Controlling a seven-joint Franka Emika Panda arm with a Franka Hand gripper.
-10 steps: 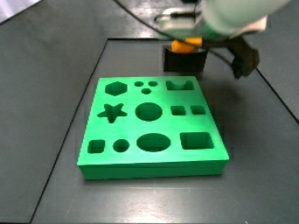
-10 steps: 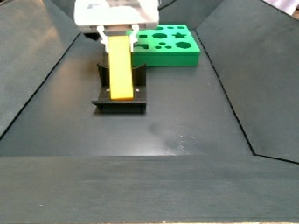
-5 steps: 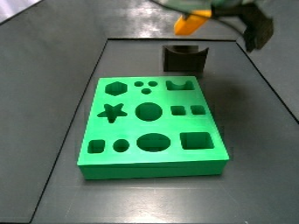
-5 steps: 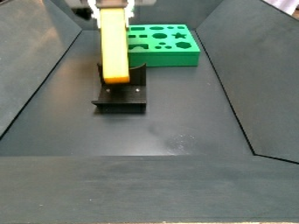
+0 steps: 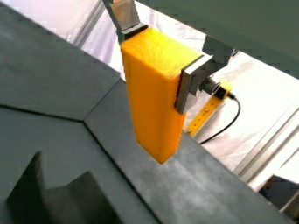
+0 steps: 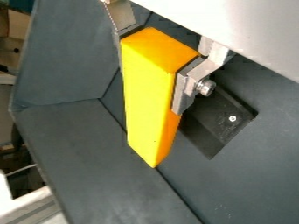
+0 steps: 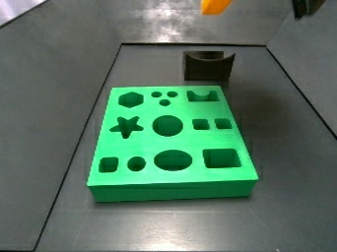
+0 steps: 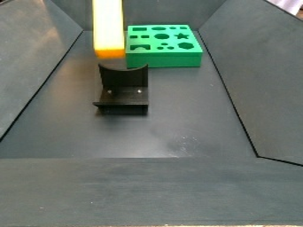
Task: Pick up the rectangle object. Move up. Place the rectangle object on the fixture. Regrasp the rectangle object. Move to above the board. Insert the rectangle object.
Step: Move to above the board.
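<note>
My gripper (image 5: pixel 163 51) is shut on the rectangle object (image 5: pixel 158 96), an orange-yellow block that hangs lengthwise from between the silver fingers (image 5: pixel 191 79); both wrist views show the grip (image 6: pixel 152 94). In a side view the block (image 8: pixel 108 28) hangs upright high above the black fixture (image 8: pixel 122 91), its top end cut off by the frame edge. In a side view only its lower tip (image 7: pixel 215 6) shows at the top edge, above the fixture (image 7: pixel 208 66). The green board (image 7: pixel 171 141) with shaped holes lies flat on the dark floor, and also shows behind the fixture (image 8: pixel 166 44).
Dark sloping walls (image 8: pixel 35 80) bound the floor on both sides. The fixture's base plate (image 8: pixel 120 106) lies in front of the holder. A black plate with a screw (image 6: pixel 225 122) shows beyond the fingers in a wrist view.
The gripper has risen straight up with the block in it, from the fixture's notch to high above it; the gripper body has left both side views.
</note>
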